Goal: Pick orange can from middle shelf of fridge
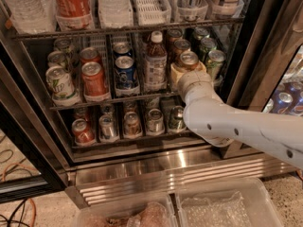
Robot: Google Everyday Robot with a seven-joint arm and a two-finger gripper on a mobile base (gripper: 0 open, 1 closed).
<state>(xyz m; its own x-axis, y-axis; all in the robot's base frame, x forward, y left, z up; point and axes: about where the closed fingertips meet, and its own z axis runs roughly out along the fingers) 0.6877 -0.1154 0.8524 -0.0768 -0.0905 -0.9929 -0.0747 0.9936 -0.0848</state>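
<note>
The fridge (165, 169) stands open in the camera view. Its middle shelf (118, 99) is a dark wire rack with lanes of cans. The orange can (189, 59), bronze with a silver top, stands at the front of a lane right of centre. More orange cans (180, 46) stand behind it. My gripper (187, 74) has reached in from the lower right on a white arm. Its cream fingers (175, 74) wrap the can's body on both sides. The can's base is hidden by the gripper, and the can looks to rest on the rack.
A tea bottle (155, 63) stands just left of the can and green cans (215, 59) just right. Blue (125, 72), red (93, 77) and white-green (59, 81) cans fill the left lanes. The rack above holds large bottles. Clear plastic bins (222, 207) lie on the floor. The door frame (277, 51) stands at right.
</note>
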